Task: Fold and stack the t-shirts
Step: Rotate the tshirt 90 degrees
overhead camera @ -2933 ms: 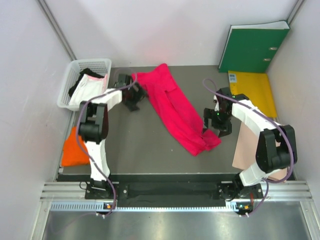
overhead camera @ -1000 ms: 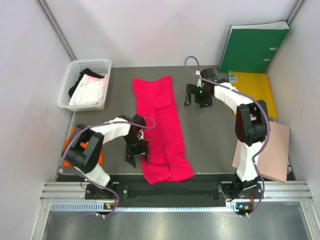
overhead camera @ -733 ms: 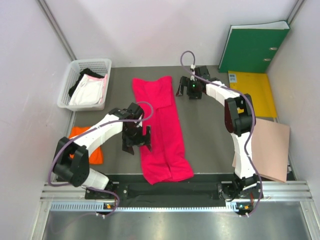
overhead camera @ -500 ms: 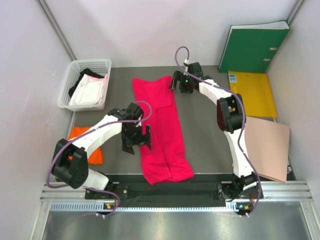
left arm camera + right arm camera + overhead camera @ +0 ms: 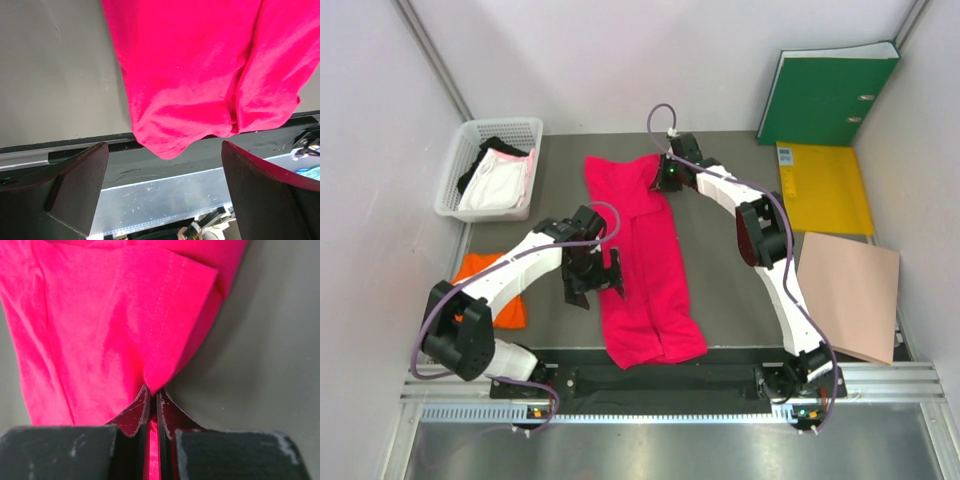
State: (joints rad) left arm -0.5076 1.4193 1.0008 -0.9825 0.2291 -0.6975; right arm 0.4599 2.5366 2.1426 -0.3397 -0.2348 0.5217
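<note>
— How did the magenta t-shirt [image 5: 645,260] lie?
— A soft, wrinkled strip on the table [image 5: 720,300], running far to near; the right gripper [image 5: 666,179] pinched its far right edge, the left gripper [image 5: 592,280] gaped empty beside it

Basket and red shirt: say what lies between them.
Nothing: between the basket and the red shirt only bare table shows, seen in the top view.

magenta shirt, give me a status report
Right gripper shut on magenta shirt, far right corner. Left gripper open above its left edge, holding nothing. Shirt lies long and flat, not yet folded small. Nothing lying on it.
</note>
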